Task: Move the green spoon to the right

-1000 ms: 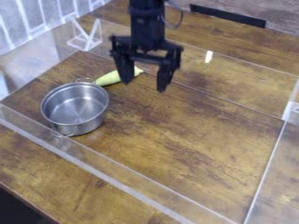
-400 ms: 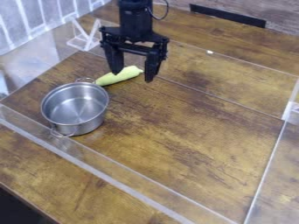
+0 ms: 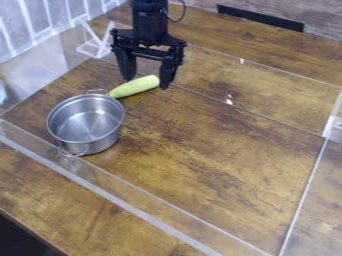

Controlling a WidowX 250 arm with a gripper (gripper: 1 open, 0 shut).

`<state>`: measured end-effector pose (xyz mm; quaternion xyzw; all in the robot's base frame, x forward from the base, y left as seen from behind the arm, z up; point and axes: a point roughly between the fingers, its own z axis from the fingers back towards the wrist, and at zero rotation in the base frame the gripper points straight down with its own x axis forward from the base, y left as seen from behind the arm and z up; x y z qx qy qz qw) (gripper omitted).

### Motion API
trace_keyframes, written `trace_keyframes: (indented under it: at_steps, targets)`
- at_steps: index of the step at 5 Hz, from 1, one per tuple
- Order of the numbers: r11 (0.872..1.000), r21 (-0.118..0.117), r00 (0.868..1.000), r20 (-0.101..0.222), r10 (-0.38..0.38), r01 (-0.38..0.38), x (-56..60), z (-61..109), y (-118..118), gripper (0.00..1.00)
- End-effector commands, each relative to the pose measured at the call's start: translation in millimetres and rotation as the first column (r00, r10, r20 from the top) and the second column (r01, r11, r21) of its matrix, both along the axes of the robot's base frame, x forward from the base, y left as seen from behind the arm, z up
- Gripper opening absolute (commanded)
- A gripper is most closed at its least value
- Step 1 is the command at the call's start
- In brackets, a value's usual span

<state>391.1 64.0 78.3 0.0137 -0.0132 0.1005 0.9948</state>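
Observation:
The green spoon lies on the wooden table, its thick yellow-green handle pointing up to the right; its narrower end is toward the pot. My gripper hangs just above the handle with its black fingers spread wide, one finger to the left and the other to the right of the handle. Nothing is held between them.
A round steel pot stands left of centre, close to the spoon's lower end. Clear acrylic walls border the table area. A white wire stand sits at the back left.
The gripper has moved left and slightly back, from right of the spoon to directly over its handle. It stayed open. The spoon has not moved.

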Motion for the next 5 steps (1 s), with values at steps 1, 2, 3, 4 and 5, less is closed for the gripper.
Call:
trace_keyframes:
  at_steps: [1, 2, 3, 4, 5]
  targets:
    - [0.999, 0.011, 0.997, 0.072, -0.041, 0.04, 15.2, 23.5, 19, 1.0]
    - [0.998, 0.01, 0.995, 0.07, -0.069, 0.068, 21.5, 19.1, 30, 1.0]
    - [0.997, 0.008, 0.995, 0.069, -0.074, 0.073, 30.1, 14.5, 35, 1.0]
    - [0.997, 0.003, 0.995, 0.066, -0.079, 0.079, 36.5, 10.6, 38, 1.0]
    - [0.994, 0.007, 0.994, 0.036, -0.106, 0.106, 42.0, 0.7, 44, 1.0]
